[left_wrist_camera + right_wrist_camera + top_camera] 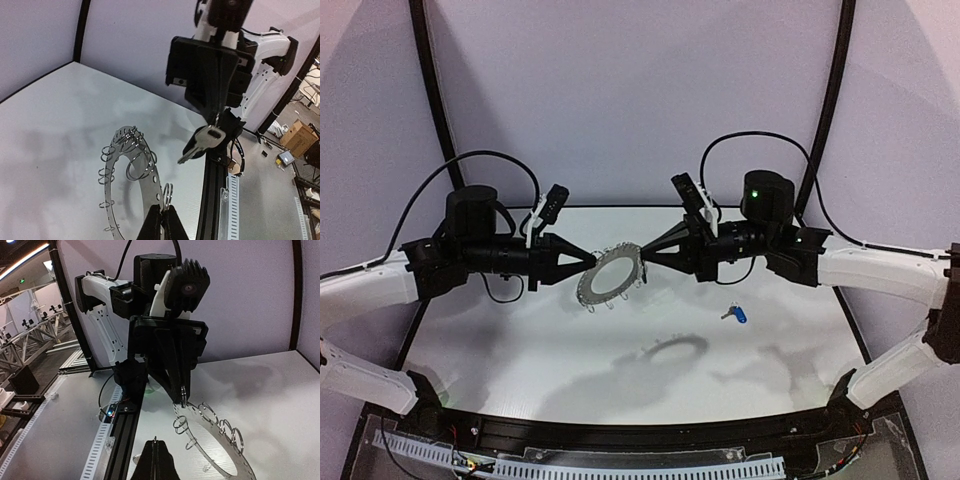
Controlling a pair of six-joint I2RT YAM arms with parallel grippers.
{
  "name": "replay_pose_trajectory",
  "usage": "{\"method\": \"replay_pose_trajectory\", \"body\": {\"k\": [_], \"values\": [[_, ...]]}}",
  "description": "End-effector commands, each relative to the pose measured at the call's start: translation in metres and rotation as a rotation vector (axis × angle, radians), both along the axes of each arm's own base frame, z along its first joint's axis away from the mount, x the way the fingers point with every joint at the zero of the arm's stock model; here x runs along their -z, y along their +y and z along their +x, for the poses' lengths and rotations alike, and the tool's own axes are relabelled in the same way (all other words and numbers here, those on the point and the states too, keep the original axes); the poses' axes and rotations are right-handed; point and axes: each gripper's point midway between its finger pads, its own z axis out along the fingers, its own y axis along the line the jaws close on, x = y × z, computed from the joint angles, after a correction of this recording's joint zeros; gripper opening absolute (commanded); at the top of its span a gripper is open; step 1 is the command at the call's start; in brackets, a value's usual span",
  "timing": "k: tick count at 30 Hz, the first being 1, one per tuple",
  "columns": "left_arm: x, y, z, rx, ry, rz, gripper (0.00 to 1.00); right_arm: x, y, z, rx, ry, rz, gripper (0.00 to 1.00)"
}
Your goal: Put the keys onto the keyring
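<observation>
- left gripper pinches the rim of the raised keyring
- right gripper pinches a silver key beside it
- blue-tagged key lies on the table

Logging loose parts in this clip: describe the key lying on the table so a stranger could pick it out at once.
On the white table, go to the right half, below the right pincer in the top view. A small key lies there alone, flat on the surface. Its bright blue tag marks it; the other key is held up in the right pincer, beside the ring.
</observation>
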Motion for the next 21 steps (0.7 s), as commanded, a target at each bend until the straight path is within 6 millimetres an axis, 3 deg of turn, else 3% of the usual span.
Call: {"method": "replay_pose_trajectory", "body": {"k": [1, 6, 21], "values": [[-0.039, -0.006, -0.027, 0.175, -0.255, -0.097, 0.01, -0.017, 0.014, -0.015, -0.082, 0.006, 0.040, 0.00], [-0.036, -0.009, -0.047, 0.323, -0.341, -0.096, 0.01, -0.006, 0.025, -0.024, -0.071, -0.079, -0.016, 0.00], [-0.032, -0.021, -0.054, 0.458, -0.303, -0.104, 0.01, -0.002, 0.036, -0.024, -0.026, -0.225, -0.016, 0.00]]}}
